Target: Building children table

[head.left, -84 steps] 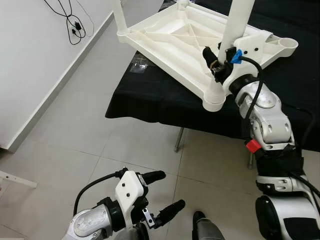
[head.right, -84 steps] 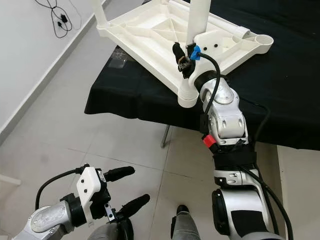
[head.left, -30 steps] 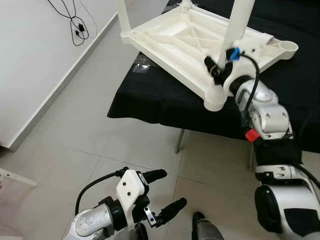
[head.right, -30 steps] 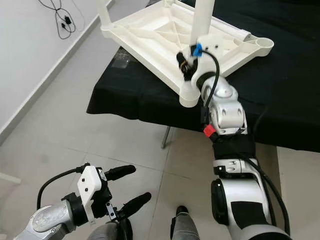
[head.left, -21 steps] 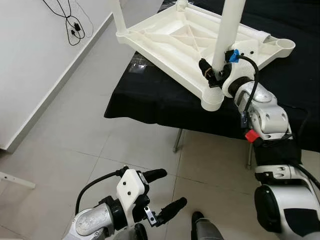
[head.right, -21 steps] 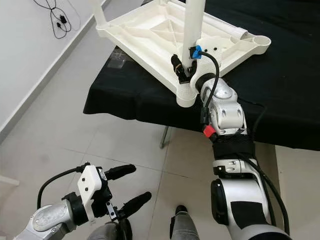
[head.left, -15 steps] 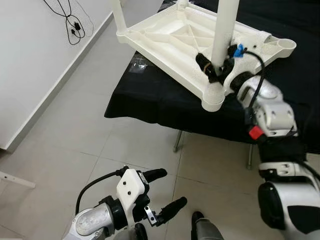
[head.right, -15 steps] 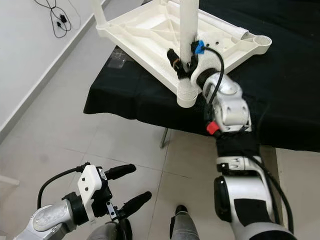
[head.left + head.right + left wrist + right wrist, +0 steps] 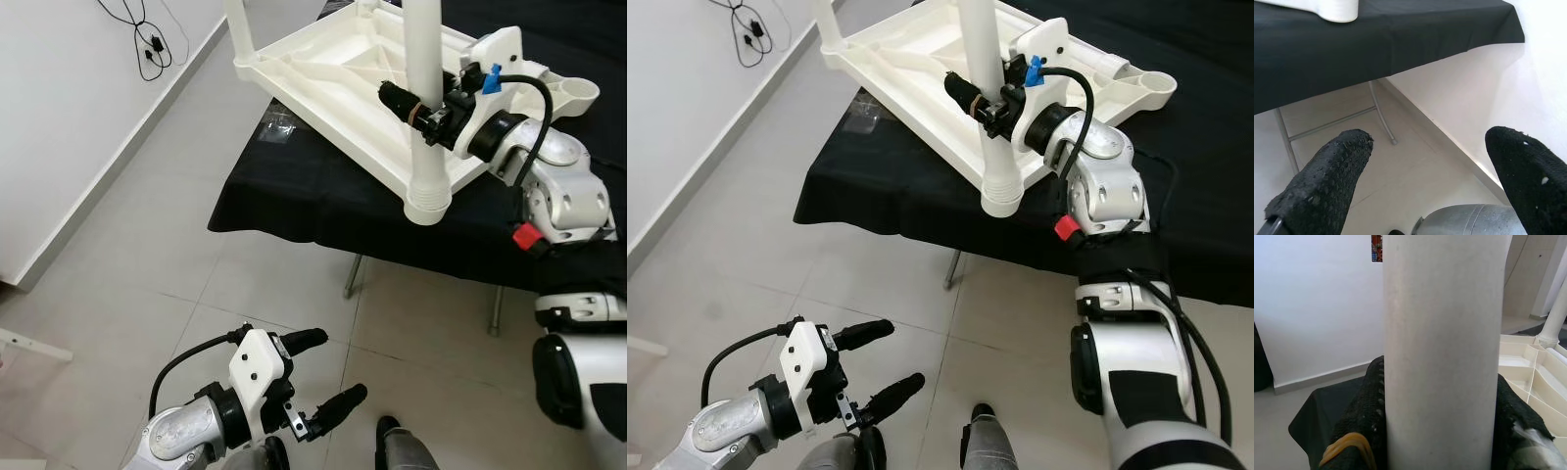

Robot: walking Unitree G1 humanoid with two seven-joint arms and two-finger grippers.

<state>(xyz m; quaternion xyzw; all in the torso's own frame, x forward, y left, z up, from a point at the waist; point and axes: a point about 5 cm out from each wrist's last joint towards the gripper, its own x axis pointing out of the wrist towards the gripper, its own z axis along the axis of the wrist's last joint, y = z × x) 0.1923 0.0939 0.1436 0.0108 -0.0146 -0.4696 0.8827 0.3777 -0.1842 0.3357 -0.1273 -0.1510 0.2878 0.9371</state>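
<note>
Right hand (image 9: 423, 110) is clamped low on the white leg (image 9: 423, 59), looks light, stiff, slick plastic; left hand (image 9: 315, 380) open.

The white plastic tabletop (image 9: 338, 73) lies upside down on a black-draped surface (image 9: 323, 196), its ribbed underside facing up and its near corner stopping short of the cloth's edge. At that near corner a round socket (image 9: 428, 196) carries a white cylindrical leg (image 9: 423, 59) that stands upright, rising out of the top of the picture. Another leg (image 9: 238, 34) stands at the corner on the left, also upright. At the right-hand corner an open round socket (image 9: 576, 93) has no leg in it. From the wrist on that side, the near leg reads as a smooth, pale, matte tube (image 9: 1442, 352).
</note>
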